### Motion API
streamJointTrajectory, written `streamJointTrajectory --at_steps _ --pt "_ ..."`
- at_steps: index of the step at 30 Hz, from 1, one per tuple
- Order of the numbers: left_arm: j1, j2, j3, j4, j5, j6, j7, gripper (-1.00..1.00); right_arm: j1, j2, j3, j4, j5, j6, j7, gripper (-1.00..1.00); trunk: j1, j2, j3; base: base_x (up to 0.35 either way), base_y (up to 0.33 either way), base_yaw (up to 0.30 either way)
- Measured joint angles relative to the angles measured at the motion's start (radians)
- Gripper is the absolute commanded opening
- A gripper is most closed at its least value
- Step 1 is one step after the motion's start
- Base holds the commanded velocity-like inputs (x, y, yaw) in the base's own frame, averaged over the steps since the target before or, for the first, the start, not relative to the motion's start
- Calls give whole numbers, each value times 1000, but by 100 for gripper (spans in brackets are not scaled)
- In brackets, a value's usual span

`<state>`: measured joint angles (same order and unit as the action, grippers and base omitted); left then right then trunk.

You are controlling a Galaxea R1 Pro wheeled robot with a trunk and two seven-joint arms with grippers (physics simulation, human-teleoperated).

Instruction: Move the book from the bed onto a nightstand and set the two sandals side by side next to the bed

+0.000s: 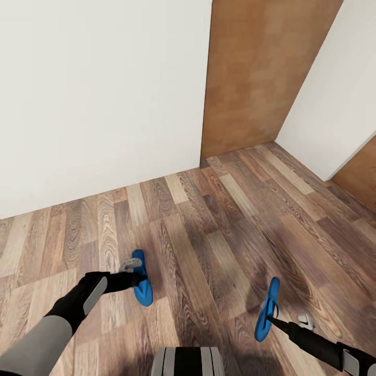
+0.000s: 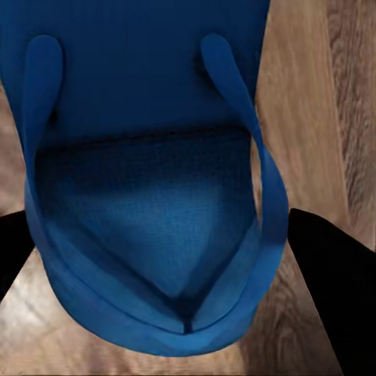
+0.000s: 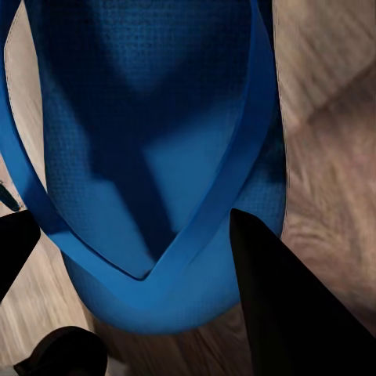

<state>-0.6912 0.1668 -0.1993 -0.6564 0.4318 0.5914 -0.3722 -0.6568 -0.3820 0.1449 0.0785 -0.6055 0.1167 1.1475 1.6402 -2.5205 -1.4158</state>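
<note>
There, I held 1 blue sandal in each gripper above the wood-plank floor [image 1: 219, 224]. My left gripper [image 1: 137, 277] was closed on the left sandal [image 1: 142, 284], which lay roughly flat and lengthwise in the head view; at the left wrist its dark fingers [image 2: 333, 290] sat at both sides of the sole's toe end [image 2: 149, 196], with the 2 straps meeting in a V between them. My right gripper [image 1: 270, 317] was clamped on the right sandal [image 1: 267, 309], which stood turned on its edge in the head view; at the right wrist a black finger [image 3: 290, 305] pressed against the strap side of the sole [image 3: 149, 141]. The 2 sandals were well apart. Ahead stood a white wall [image 1: 99, 99] and a brown wooden panel [image 1: 256, 73].
</note>
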Motion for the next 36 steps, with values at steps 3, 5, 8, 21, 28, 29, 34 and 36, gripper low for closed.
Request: streamJointTrajectory --at_steps 3,5,8,21,28,29,34,36 --pt "3 59 -1 27 1 -1 -76 -100 0 0 0 0 0 0 0 -100 -1 1 12 0 0 0" --pt "4 91 0 82 -2 -14 -125 -100 0 0 0 0 0 0 0 -100 -2 1 19 0 0 0" --pt "4 137 19 198 9 -126 -204 -100 0 0 0 0 0 0 1 -100 -4 2 31 0 0 0" --pt "6 151 34 635 31 -624 -522 -100 0 0 0 0 0 0 0 -100 -9 5 81 0 0 0" --pt "23 118 35 639 30 -631 -522 -100 0 1 0 0 0 0 0 -100 -13 7 108 0 0 0" --pt "24 118 35 639 30 -631 -522 -100 0 1 0 0 0 0 0 -100 -13 7 112 0 0 0" --pt "47 116 31 639 30 -635 -498 -100 0 2 0 0 0 0 0 -100 -15 8 131 0 0 0" --pt "56 117 34 639 31 -636 -500 -100 0 2 0 0 0 0 0 -100 -16 8 139 0 0 0"
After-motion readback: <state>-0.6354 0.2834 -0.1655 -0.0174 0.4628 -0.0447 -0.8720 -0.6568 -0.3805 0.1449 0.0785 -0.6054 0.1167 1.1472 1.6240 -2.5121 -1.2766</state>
